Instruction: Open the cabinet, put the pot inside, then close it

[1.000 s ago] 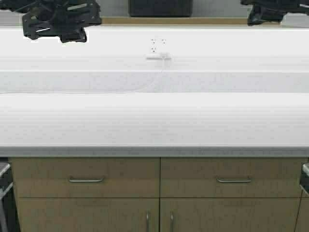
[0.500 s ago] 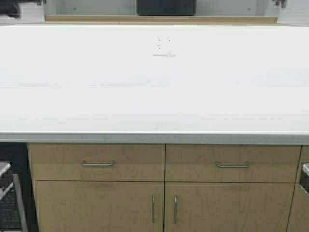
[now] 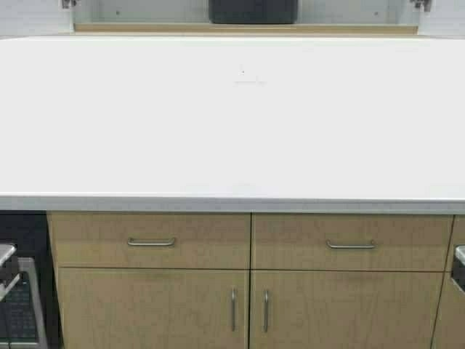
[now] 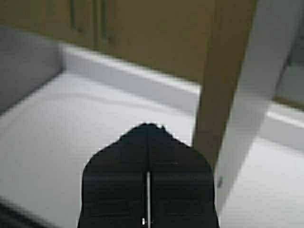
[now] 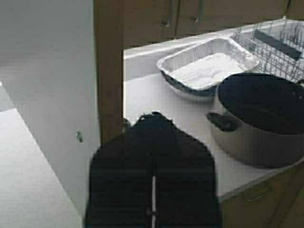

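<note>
The cabinet [image 3: 145, 27] shows at the top of the high view with both doors swung out and its pale interior in view. A black straight-sided thing, the pot by its look [image 3: 253, 10], stands inside it at the middle. Neither gripper shows in the high view. My left gripper [image 4: 148, 127] is shut and empty, close beside the tan edge of an open cabinet door [image 4: 223, 95]. My right gripper [image 5: 154, 116] is shut and empty, close beside the tan edge of the other open door [image 5: 108, 71].
A wide white countertop [image 3: 232, 131] lies below the cabinet, with two drawers [image 3: 151, 241] and lower doors under it. The right wrist view shows a foil tray [image 5: 209, 66], another pot with grey sides [image 5: 259, 118] and a wire dish rack [image 5: 275, 42] on a counter.
The robot has moved: the whole scene has shifted up and right in the high view. Both arms, seen at the top corners a second ago, have left that view.
</note>
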Robot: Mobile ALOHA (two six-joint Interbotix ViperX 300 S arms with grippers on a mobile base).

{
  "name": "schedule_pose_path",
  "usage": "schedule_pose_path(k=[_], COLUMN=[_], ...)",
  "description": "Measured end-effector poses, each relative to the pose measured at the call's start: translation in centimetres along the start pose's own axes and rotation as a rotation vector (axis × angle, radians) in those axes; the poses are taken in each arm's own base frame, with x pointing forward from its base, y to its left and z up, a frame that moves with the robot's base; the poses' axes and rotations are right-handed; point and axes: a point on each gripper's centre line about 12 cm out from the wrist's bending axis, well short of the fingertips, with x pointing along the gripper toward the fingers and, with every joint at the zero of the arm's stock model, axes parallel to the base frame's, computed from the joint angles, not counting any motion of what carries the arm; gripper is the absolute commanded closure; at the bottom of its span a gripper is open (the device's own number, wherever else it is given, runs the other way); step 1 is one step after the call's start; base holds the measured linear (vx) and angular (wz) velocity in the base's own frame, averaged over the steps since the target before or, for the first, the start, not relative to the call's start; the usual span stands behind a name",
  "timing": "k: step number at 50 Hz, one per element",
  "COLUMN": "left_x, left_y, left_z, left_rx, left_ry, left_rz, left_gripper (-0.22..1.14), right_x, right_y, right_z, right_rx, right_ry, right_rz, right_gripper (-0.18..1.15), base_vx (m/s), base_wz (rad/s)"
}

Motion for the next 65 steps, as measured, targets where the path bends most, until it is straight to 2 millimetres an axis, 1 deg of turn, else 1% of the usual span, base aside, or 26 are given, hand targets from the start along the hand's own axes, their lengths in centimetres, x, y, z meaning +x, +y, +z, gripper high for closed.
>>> schedule_pose_path(k=[7, 11, 23, 30, 36, 41, 45, 48, 51, 55, 60, 62, 65], left_x=[-0.1, 0.4, 4.0, 5.7, 6.1, 6.3, 6.5, 6.5, 6.4, 5.9, 4.4, 3.6, 2.0], left_y=[0.8, 1.0, 1.3, 1.4, 0.5, -1.1, -1.7, -2.4, -3.4, -5.3, -8.2, -9.3, -10.5], left_z=[1.3, 1.6, 0.7, 0.4, 0.4, 0.1, -0.1, -0.2, -0.4, -1.0, -2.1, -2.6, -3.0], left_rx=[0.001, 0.001, -0.016, -0.028, -0.026, -0.012, -0.014, -0.013, -0.01, -0.006, 0.004, 0.004, 0.016], left_ry=[-0.032, -0.036, 0.003, 0.022, 0.034, 0.042, 0.048, 0.052, 0.058, 0.074, 0.105, 0.116, 0.123], left_rz=[0.023, 0.026, 0.03, 0.027, 0.002, -0.037, -0.05, -0.067, -0.091, -0.138, -0.211, -0.243, -0.281], left_gripper=[0.88, 0.88, 0.88, 0.88, 0.88, 0.88, 0.88, 0.88, 0.88, 0.88, 0.88, 0.88, 0.88], right_x=[1.4, 2.5, 5.4, 7.4, 8.5, 8.8, 9.0, 8.8, 8.1, 6.7, 3.8, 2.3, 0.0], right_y=[-0.1, -0.1, -0.1, 0.0, 0.3, 1.2, 2.0, 3.1, 4.3, 6.2, 9.2, 10.6, 12.5], right_z=[0.6, 0.9, 0.8, -0.2, -1.1, -1.1, -1.1, -1.0, -0.7, 0.5, 1.9, 2.3, 2.8], right_rx=[-0.001, 0.002, 0.009, 0.009, 0.019, 0.011, 0.009, 0.0, -0.019, -0.01, -0.02, -0.023, -0.033], right_ry=[-0.005, -0.005, 0.008, 0.034, 0.056, 0.057, 0.056, 0.059, 0.059, 0.032, -0.008, -0.021, -0.043], right_rz=[-0.002, -0.003, -0.002, -0.001, 0.006, 0.024, 0.042, 0.064, 0.089, 0.135, 0.214, 0.255, 0.316], right_gripper=[0.9, 0.9, 0.9, 0.9, 0.9, 0.9, 0.9, 0.9, 0.9, 0.9, 0.9, 0.9, 0.9], base_vx=[0.01, 0.0, 0.0, 0.0, 0.0, 0.0, 0.0, 0.0, 0.0, -0.01, 0.0, 0.01, 0.01], base_wz=[-0.01, 0.0, 0.0, 0.0, 0.0, 0.0, 0.0, 0.0, 0.0, 0.0, 0.0, -0.01, -0.01])
